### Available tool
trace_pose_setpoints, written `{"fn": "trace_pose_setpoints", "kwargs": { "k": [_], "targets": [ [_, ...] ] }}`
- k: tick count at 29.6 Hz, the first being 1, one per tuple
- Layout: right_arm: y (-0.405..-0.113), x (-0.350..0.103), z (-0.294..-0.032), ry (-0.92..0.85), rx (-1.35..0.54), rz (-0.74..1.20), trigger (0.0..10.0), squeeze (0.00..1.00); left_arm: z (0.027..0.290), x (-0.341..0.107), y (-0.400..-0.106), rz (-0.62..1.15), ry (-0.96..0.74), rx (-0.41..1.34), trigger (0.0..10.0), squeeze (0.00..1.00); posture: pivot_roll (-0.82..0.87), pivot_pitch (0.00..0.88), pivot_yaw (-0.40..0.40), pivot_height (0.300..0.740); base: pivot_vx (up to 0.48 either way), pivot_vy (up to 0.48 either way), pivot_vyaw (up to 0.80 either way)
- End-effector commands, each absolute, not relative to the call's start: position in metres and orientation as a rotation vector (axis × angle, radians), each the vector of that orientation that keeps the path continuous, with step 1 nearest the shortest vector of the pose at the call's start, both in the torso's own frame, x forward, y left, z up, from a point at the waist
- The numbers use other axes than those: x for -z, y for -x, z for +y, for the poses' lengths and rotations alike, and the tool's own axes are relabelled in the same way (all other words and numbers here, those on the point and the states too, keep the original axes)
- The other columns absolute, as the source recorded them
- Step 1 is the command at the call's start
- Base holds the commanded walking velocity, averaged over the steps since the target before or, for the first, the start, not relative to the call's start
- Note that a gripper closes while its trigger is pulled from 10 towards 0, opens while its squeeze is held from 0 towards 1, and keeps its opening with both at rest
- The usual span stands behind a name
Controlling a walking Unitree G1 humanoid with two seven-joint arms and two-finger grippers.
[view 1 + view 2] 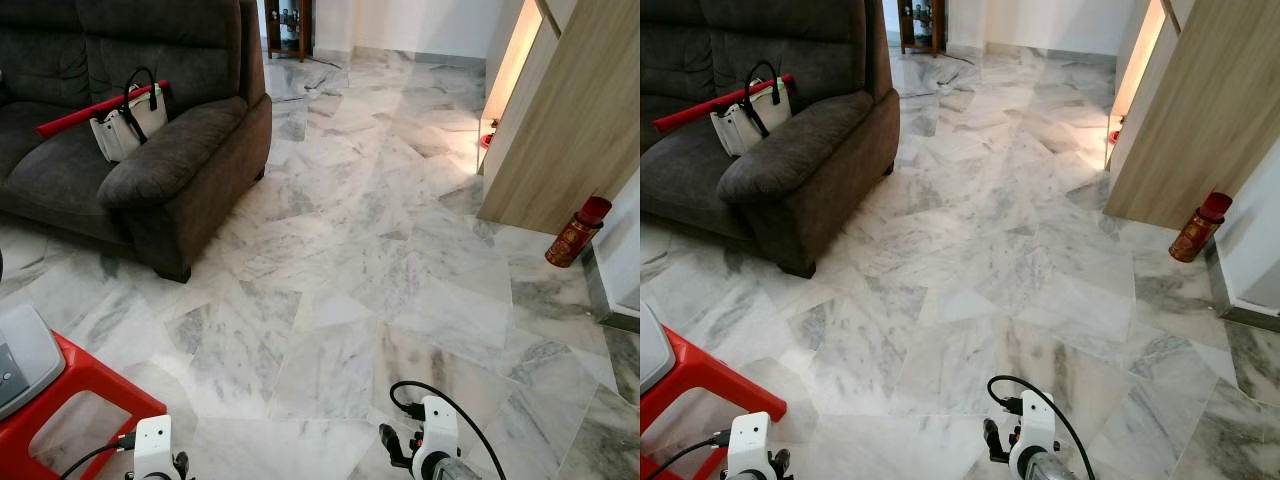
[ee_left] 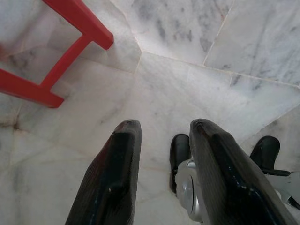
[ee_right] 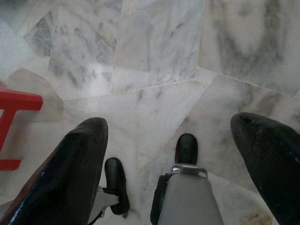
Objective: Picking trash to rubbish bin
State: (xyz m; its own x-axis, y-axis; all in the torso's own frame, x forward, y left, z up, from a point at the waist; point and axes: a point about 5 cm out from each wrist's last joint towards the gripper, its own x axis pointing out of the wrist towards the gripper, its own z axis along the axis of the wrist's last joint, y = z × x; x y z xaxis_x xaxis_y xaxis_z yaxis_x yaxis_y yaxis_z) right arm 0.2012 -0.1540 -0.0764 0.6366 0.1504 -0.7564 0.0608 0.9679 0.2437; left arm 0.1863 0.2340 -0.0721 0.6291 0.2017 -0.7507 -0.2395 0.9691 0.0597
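Red canister (image 1: 577, 232) lies farthest, so nearest first. Both hands hang low over the marble floor (image 1: 330, 300) at 6 o'clock: the left hand (image 2: 165, 126) has its fingers narrowly parted, and the right hand (image 3: 169, 122) is spread wide (both hold nothing). A red stool (image 1: 80, 385) stands at 8 o'clock. The dark sofa (image 1: 180, 150) at 10 o'clock carries a white handbag (image 1: 125, 125). The canister stands upright on the floor at 2 o'clock, just beside a wooden panel (image 1: 570, 120).
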Motion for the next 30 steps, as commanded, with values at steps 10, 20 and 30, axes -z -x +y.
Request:
{"fn": "trace_pose_setpoints", "kwargs": {
  "k": [10,20,30],
  "targets": [
    [-0.2002,0.0766,-0.1575,-0.246,-0.046,0.877,10.0,0.0,0.2375,0.0766,-0.1759,0.883,0.063,-0.286,10.0,0.0,0.07,0.065,-0.028,0.728,0.0,0.0,0.71],
    [-0.1978,0.0779,-0.1544,-0.251,-0.06,0.884,10.0,0.0,0.2396,0.0775,-0.1729,0.895,0.043,-0.292,10.0,0.0,0.07,0.061,-0.025,0.728,0.0,0.0,0.8],
    [-0.1977,0.078,-0.153,-0.247,-0.07,0.885,10.0,0.0,0.2406,0.0766,-0.1744,0.891,0.042,-0.294,10.0,0.0,0.07,0.047,-0.024,0.728,0.0,0.0,0.8]
  ]
}}
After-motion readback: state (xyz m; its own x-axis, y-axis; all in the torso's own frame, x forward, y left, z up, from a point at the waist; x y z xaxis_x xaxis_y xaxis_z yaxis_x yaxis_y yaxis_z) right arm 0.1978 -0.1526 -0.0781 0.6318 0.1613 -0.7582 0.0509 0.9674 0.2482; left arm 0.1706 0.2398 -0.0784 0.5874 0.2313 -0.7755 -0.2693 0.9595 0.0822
